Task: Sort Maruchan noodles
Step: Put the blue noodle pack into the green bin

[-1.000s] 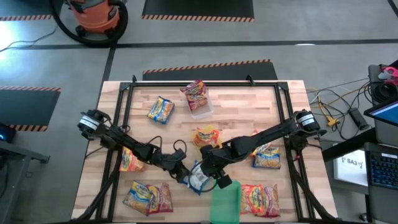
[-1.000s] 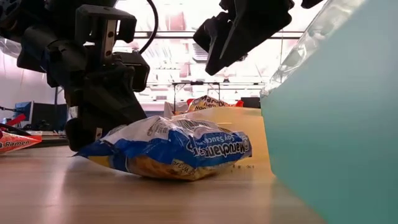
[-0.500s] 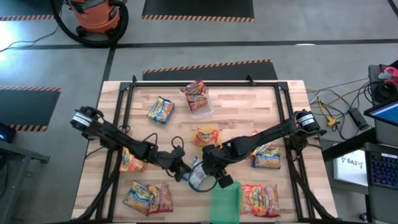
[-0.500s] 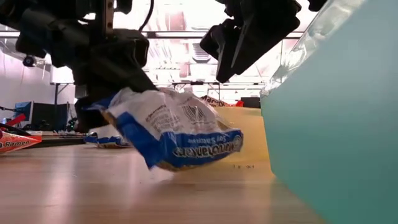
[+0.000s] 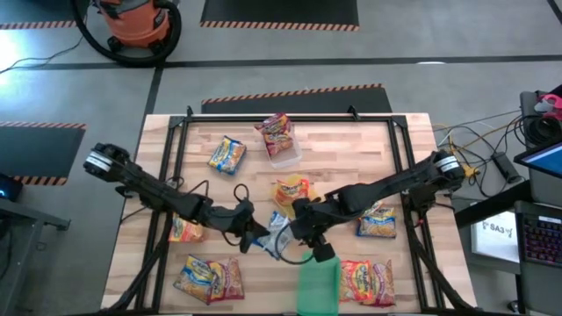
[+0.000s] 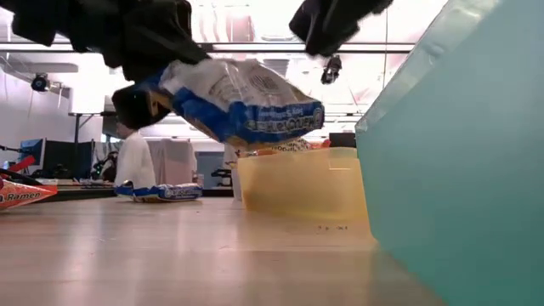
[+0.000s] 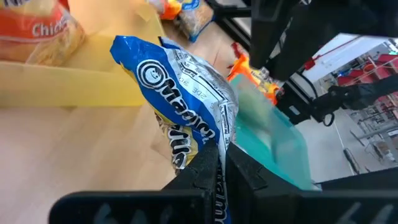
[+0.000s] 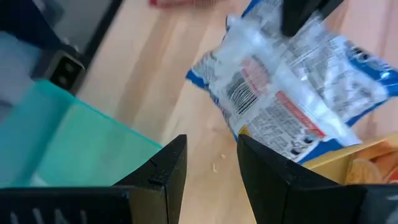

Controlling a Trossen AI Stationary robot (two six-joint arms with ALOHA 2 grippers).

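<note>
A blue and white noodle packet (image 6: pixel 242 106) hangs in the air by the yellow tray (image 6: pixel 297 183); it also shows in the high view (image 5: pixel 279 233). My left gripper (image 5: pixel 263 239) is shut on it. My right gripper (image 5: pixel 314 248) is open and empty, just right of the packet and above the green tray's far end (image 5: pixel 318 281); the right wrist view shows the packet (image 8: pixel 292 106) beyond its fingers. An orange packet (image 5: pixel 292 190) lies in the yellow tray. A red packet (image 5: pixel 277 132) lies on the clear tray (image 5: pixel 285 156). My left gripper pinches the blue packet by one end's edge (image 7: pixel 219 134) between its two fingers (image 7: pixel 205 174). The fingers come from the table's left. The packet stands out beyond the fingers, lifted clear of the table (image 6: pixel 170 255) and roughly level.
Loose packets lie on the table: one at the far left (image 5: pixel 226 154), one by the left arm (image 5: pixel 184 230), two at the near left (image 5: pixel 211 276), some at the right (image 5: pixel 378 219) and near right (image 5: pixel 367 281). The green tray (image 6: pixel 459 170) fills the low view's right.
My left gripper has gone up with the blue packet and a little toward the yellow tray. The packet lay on the table, then tipped up on one end, and now hangs clear. My right gripper has also risen.
</note>
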